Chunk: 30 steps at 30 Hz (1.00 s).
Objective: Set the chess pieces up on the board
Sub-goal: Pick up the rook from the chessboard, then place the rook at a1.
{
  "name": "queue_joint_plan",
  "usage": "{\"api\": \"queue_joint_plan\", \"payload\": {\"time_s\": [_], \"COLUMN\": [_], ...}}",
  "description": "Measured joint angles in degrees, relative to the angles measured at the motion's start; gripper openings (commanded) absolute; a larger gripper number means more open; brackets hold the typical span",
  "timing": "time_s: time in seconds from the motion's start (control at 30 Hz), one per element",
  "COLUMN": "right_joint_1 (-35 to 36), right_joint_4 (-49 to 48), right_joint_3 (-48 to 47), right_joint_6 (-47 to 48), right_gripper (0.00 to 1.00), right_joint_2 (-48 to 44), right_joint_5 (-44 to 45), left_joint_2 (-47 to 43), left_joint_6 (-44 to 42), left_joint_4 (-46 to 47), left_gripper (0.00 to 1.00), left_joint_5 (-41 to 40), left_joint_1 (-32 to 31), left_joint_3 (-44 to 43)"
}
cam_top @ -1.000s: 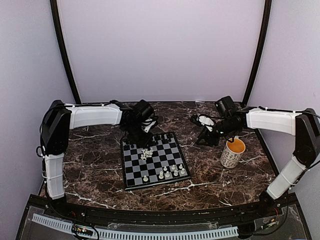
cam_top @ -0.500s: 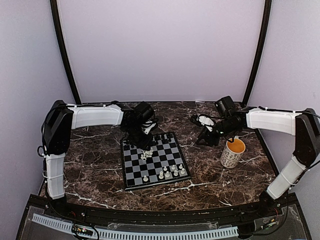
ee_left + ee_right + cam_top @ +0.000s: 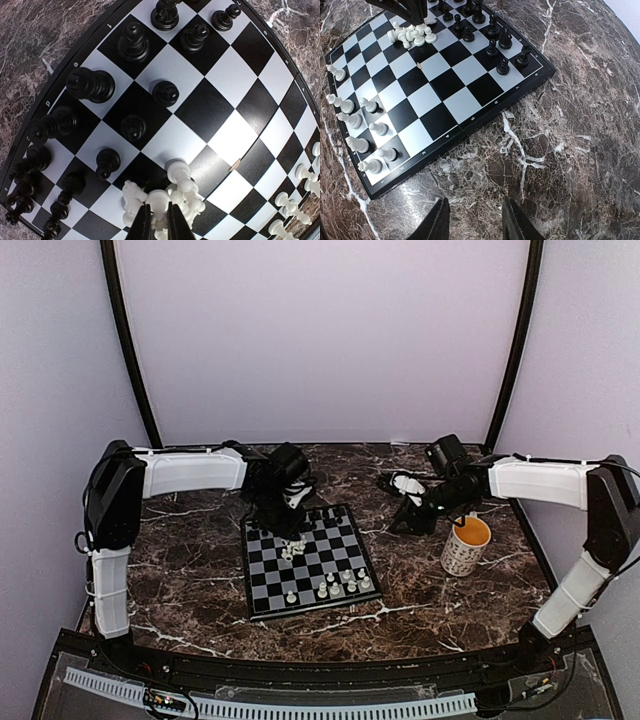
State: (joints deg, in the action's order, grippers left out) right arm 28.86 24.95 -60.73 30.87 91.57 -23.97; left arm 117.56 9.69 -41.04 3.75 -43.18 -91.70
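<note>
The board (image 3: 268,585) lies in the middle of the table. Black chess pieces (image 3: 132,45) stand along its far side. A heap of white chess pieces (image 3: 197,200) lies near the board's middle (image 3: 293,551). Several white pieces (image 3: 340,585) stand near the front right corner. My left gripper (image 3: 156,214) is low over the heap, its jaws closed round one white piece (image 3: 160,201). It also shows in the top view (image 3: 290,530). My right gripper (image 3: 476,220) is open and empty over bare marble, just right of the board (image 3: 450,80).
A white patterned mug (image 3: 466,545) with an orange inside stands right of the board, close to my right arm. The marble table top (image 3: 180,580) ends in dark raised edges, with pale walls behind and at both sides.
My left gripper has moved a little forward and down onto the heap of white pieces. My right gripper has shifted slightly.
</note>
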Motion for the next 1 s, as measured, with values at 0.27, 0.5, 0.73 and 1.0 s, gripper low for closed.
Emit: {"api": "queue_joint_plan", "payload": {"time_s": [0.27,0.5,0.73,1.0], "right_joint_1": [0.55,0.94,1.18,1.18], "right_joint_4": [0.11,0.37,0.42,0.39], "right_joint_3": [0.0,-0.02,-0.24,-0.24], "right_joint_6": [0.15,0.15,0.15,0.2], "right_gripper": [0.37,0.37,0.37,0.37], "right_joint_2": [0.44,0.81,0.83,0.83], "right_joint_5": [0.33,0.85,1.18,1.84], "left_joint_2": [-1.68,-10.75,-18.73,-27.98], "left_joint_6": [0.98,2.71,4.24,6.4], "left_joint_4": [-1.09,-1.84,-2.64,-2.69], "left_gripper": [0.08,0.08,0.08,0.07], "left_joint_5": [-0.85,-2.34,-3.39,-0.96], "left_joint_1": [-0.83,-1.38,-4.35,-9.03], "left_joint_3": [1.22,7.02,13.53,24.68]}}
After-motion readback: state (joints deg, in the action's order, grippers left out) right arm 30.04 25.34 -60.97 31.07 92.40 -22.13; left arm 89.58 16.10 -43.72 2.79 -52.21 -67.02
